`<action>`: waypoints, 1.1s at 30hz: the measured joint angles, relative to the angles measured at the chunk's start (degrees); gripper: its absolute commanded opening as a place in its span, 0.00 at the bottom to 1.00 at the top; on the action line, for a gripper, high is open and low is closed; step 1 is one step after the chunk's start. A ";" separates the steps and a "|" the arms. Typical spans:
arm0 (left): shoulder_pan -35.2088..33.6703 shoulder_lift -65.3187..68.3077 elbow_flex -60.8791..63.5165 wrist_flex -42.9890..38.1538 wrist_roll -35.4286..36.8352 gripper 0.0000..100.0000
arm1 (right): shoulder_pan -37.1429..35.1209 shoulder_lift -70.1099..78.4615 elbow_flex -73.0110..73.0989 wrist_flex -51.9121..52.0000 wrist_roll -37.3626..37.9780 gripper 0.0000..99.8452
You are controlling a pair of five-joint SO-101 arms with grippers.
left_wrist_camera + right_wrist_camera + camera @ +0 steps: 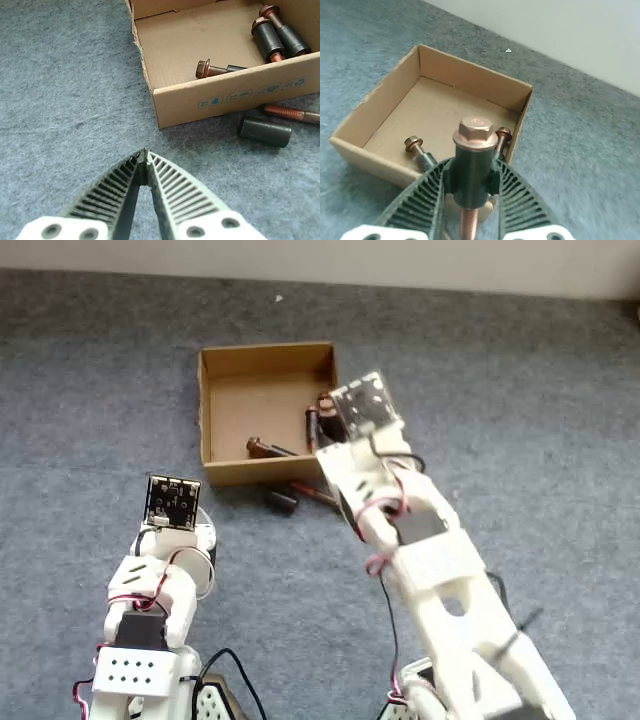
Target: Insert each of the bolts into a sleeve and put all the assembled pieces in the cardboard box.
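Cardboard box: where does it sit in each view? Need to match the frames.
High view: cardboard box at upper centre.
Left wrist view: beyond the left gripper, front wall facing the camera.
Right wrist view: behind the right gripper and its sleeved bolt, back wall showing.
Shared landmark: bolt head inside by the front wall.

Matt, fibrous brown cardboard box (220, 97); fuzzy, rough grey felt table cover (65, 90). Up close now, copper-coloured hex-head metal bolt (476, 131), satin sheen; smooth, dull dark-grey cylindrical sleeve (470, 172).
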 measured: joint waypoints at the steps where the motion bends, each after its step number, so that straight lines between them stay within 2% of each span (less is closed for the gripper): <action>1: 0.00 0.00 0.00 0.00 0.00 0.01 | -0.35 2.81 -1.32 -1.14 0.00 0.01; 14: 0.00 0.00 0.00 0.00 0.00 0.01 | -4.40 33.49 -19.52 -12.75 -0.18 0.01; 19: 0.00 0.00 0.00 0.00 0.00 0.01 | -4.40 43.60 -27.87 -13.01 -5.63 0.03; 24: 0.00 0.00 0.00 0.00 0.00 0.01 | -4.40 47.82 -33.58 -7.30 -6.33 0.14; 33: 0.00 0.00 0.00 0.00 0.00 0.01 | -4.31 48.09 -41.32 5.71 -6.59 0.14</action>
